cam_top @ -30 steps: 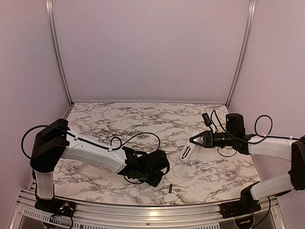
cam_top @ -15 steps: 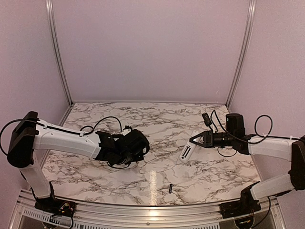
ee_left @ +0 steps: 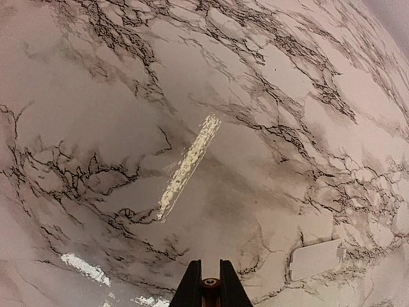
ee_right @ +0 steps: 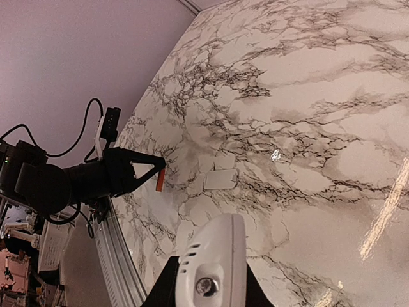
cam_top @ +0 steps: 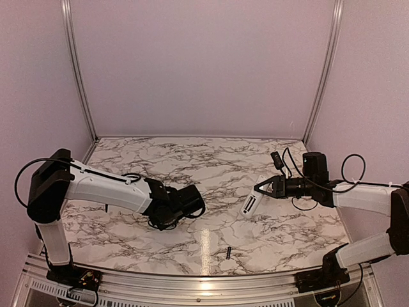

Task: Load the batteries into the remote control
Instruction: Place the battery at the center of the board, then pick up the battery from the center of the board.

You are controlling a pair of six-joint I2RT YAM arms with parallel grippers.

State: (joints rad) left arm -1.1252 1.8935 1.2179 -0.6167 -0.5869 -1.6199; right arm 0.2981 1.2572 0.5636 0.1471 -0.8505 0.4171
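Note:
My right gripper (cam_top: 259, 190) is shut on the white remote control (cam_top: 250, 204) and holds it tilted well above the table; in the right wrist view (ee_right: 208, 291) the remote's end (ee_right: 214, 256) fills the space between the fingers. My left gripper (cam_top: 200, 206) is shut on the orange-copper battery (ee_left: 211, 283), whose end shows between its fingers (ee_left: 192, 288). From the right wrist view, that battery (ee_right: 160, 178) points down toward the table, well apart from the remote. The black battery (cam_top: 228, 251) lies on the marble near the front edge.
A small white rounded cover plate (ee_left: 315, 259) lies flat on the marble between the two grippers, also seen in the right wrist view (ee_right: 220, 179). The metal front rail (cam_top: 204, 284) borders the table. Cables loop off both arms.
My left gripper left the spot by the black battery near the front edge, swung back and left, then came slightly right again. The right gripper, remote and black battery stayed put.

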